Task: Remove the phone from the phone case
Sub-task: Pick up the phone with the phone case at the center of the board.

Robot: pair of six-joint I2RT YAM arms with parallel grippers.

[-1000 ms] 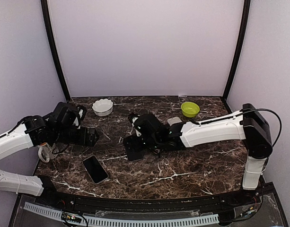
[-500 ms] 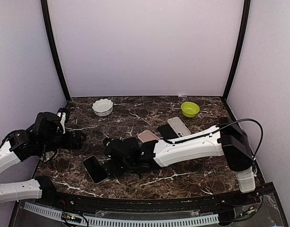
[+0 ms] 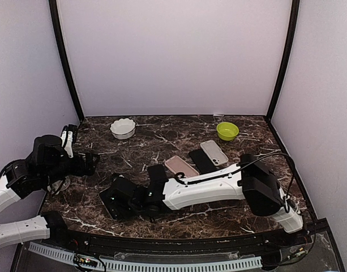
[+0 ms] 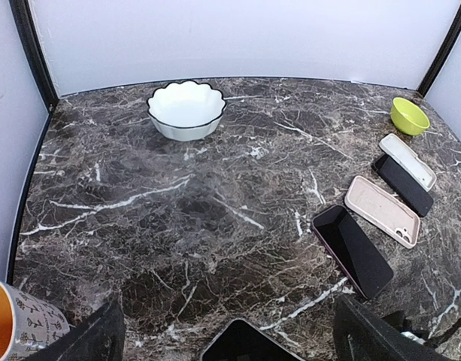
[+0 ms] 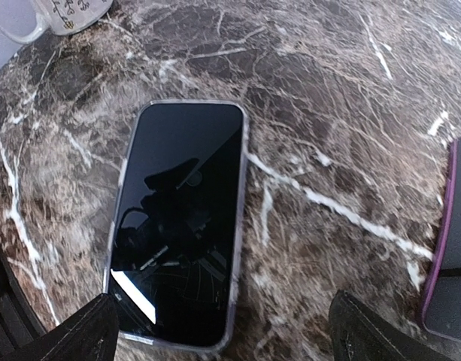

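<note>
Only the right wrist view shows the cased phone (image 5: 177, 226) whole: flat, long axis 12-to-6 o'clock. Overhead, the wide-spread right pincer (image 3: 118, 199) covers it. The left pincer (image 4: 230, 342) also gapes wide.

Left arm (image 3: 15, 182): folded back at the left edge, wrist raised, left hand (image 3: 87, 165) aimed right and tilted down. Its fingers (image 4: 101, 337) stand at the bottom corners of the wrist view, spread wide, nothing between them.

Right arm (image 3: 210, 186): stretched low from the right base across to the near left, forearm almost level. Right hand (image 3: 121, 199) points down-left, fingers (image 5: 91, 331) wide apart, gripping nothing.
</note>
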